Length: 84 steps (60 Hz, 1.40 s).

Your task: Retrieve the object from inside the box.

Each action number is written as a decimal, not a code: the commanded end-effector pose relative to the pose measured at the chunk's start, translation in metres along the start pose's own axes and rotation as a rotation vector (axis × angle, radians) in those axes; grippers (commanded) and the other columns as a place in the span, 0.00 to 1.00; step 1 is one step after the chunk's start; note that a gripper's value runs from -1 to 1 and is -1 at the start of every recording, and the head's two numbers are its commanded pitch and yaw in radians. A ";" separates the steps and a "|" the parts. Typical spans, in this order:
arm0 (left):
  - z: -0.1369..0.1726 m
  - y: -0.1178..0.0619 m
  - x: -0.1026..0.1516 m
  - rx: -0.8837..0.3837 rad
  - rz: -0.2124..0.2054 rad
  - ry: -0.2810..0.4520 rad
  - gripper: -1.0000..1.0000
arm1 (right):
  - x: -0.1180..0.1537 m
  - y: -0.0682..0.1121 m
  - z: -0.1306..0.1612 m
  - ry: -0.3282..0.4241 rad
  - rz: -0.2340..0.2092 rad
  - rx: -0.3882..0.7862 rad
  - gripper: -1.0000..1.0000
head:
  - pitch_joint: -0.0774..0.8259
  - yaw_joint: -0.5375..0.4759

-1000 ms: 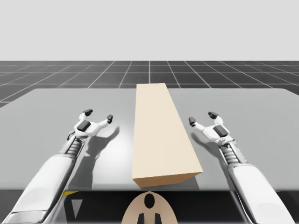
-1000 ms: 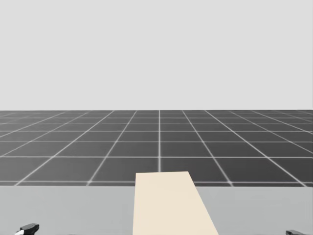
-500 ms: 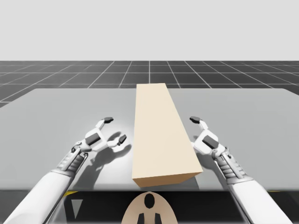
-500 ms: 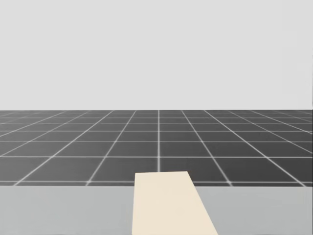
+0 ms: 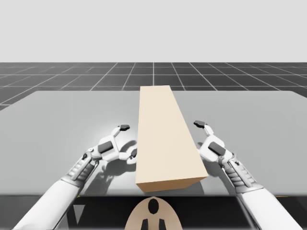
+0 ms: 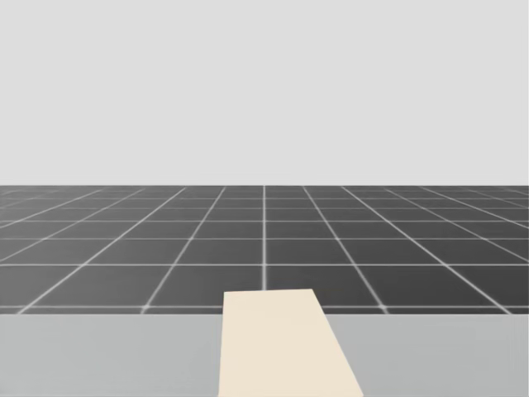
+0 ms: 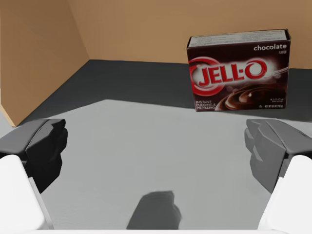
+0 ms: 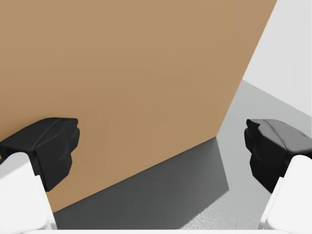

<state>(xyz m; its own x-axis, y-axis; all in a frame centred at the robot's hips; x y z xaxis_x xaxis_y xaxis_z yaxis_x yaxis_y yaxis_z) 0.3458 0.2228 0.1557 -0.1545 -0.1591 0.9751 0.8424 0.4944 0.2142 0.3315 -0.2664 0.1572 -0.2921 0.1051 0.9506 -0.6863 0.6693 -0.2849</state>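
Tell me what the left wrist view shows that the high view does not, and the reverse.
Left wrist view alone: a dark brown box upright inside the tan box, ahead of my open left gripper. High view alone: my open right gripper at the tan box's other side, and the grid floor. Both: the tan box, the left gripper, the grey table.

- The long box is laid along the middle of the table.
- The small box is stood upright inside it, ahead of the left gripper.
- The right gripper is held beside the opposite wall.
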 end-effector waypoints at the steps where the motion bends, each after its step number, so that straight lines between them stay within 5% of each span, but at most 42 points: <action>1: -0.025 -0.002 0.004 -0.065 0.037 -0.019 0.00 | 0.002 0.004 -0.004 -0.030 -0.002 0.029 0.00 | 0.10 0.53; 4: -0.033 -0.003 0.006 -0.089 0.071 -0.025 0.00 | 0.002 0.004 -0.004 -0.033 0.000 0.031 0.00 | 0.10 0.53; 23: -0.082 -0.028 -0.004 -0.204 0.074 0.037 0.00 | 0.005 0.006 -0.001 -0.057 0.000 0.053 0.00 | 0.11 0.53; 39: -0.109 -0.023 -0.007 -0.250 0.077 0.061 0.00 | 0.005 0.007 -0.001 -0.065 -0.003 0.064 0.00 | 0.11 0.52; 60: -0.142 -0.027 -0.008 -0.325 0.172 0.034 0.00 | 0.005 0.007 -0.001 -0.064 -0.001 0.070 0.00 | 0.12 0.52; 61: -0.142 -0.027 -0.009 -0.323 0.174 0.031 0.03 | 0.005 0.007 -0.001 -0.064 0.000 0.070 0.00 | 0.12 0.52; 62: -0.144 -0.027 -0.010 -0.327 0.189 0.028 0.41 | 0.005 0.007 -0.001 -0.064 0.000 0.070 0.00 | 0.12 0.52; 63: -0.145 -0.028 -0.011 -0.330 0.193 0.029 0.57 | 0.006 0.007 -0.001 -0.064 0.000 0.071 0.00 | 0.12 0.52; 64: -0.145 -0.028 -0.011 -0.334 0.194 0.030 0.88 | 0.006 0.007 -0.001 -0.065 0.000 0.071 0.00 | 0.12 0.52; 65: -0.146 -0.028 -0.012 -0.335 0.194 0.030 0.97 | 0.006 0.007 -0.001 -0.065 0.000 0.071 0.00 | 0.12 0.52; 84: -0.129 -0.017 -0.011 -0.318 0.199 0.018 1.00 | 0.007 0.009 0.000 -0.071 0.003 0.080 0.00 | 0.12 0.52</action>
<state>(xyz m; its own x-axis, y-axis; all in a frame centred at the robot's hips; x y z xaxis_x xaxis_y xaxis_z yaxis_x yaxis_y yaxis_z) 0.4055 0.1078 0.1376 0.0059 -0.1234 0.9923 0.9644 0.2632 0.0270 0.3245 -0.2660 0.1592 -0.3282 0.0770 0.9415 -0.7188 0.6263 -0.3017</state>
